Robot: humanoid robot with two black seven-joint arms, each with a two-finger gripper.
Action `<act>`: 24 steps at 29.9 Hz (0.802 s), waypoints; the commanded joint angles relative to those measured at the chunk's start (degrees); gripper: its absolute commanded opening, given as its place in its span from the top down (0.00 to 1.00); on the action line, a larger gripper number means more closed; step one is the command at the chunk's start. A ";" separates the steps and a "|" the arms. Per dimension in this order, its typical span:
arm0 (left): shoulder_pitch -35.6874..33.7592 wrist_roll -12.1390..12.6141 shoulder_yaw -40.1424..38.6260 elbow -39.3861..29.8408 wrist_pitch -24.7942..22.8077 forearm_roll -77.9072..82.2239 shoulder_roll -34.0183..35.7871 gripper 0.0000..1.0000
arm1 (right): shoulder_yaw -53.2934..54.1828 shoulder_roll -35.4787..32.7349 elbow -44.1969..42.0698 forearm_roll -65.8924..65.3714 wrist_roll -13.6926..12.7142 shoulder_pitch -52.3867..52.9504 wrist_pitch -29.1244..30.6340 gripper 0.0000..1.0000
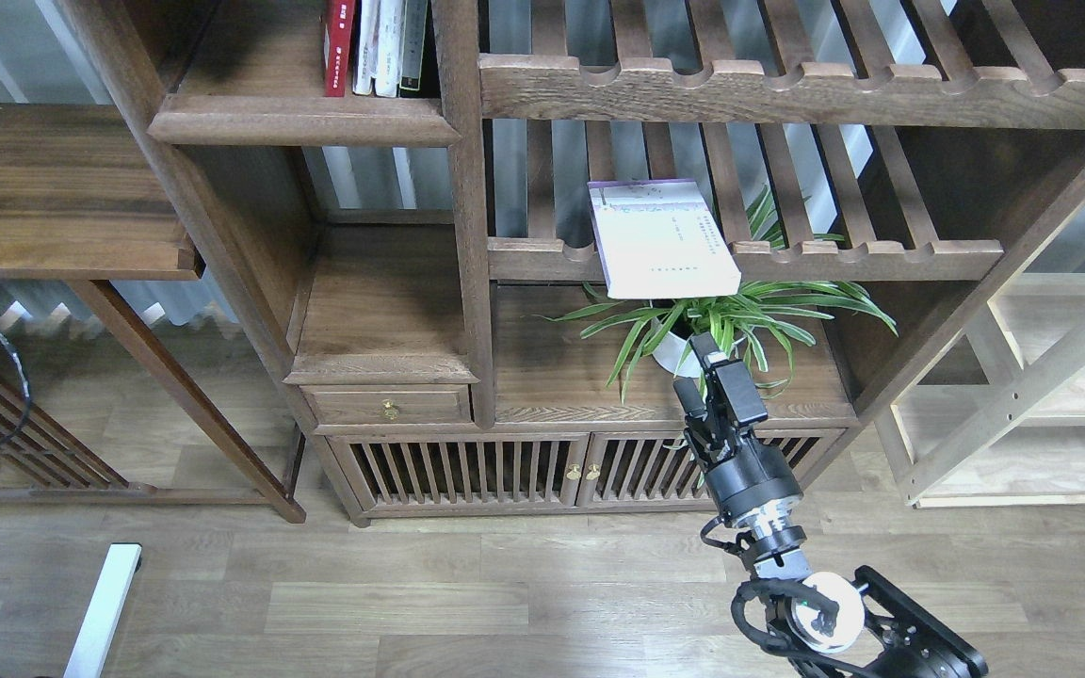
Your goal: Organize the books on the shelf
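Dark-brown wooden shelving fills the head view above a pale plank floor. At upper left, the shelf, a solid board with a rounded front edge, already carries upright books: a red spine at the left with pale spines beside it, packed against the post so they stay standing. One pale lavender-white book lies flat on the slatted rack in the next bay, its near end overhanging the notched front rail; by my judgement it is the one left to move across.

My right gripper rises from the lower right and stands below that book, apart from it, jaws parted and holding nothing. My left gripper is not visible.

A spider plant in a white pot sits on the cabinet top directly under the overhanging book, and its leaves spread around the fingers, so an approach from below would likely brush foliage. The post between the two bays blocks a straight sideways slide toward the shelf.
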 commanded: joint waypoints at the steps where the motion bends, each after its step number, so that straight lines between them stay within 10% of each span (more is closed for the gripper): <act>1: -1.30 0.00 0.48 3.06 0.00 0.08 -0.58 1.00 | 1.04 0.04 0.34 0.04 -0.04 -0.01 0.00 0.00; 24: -4.12 -2.15 7.08 14.58 -0.52 -0.27 -3.13 1.00 | 1.57 0.13 0.43 1.27 0.05 -0.27 0.00 0.00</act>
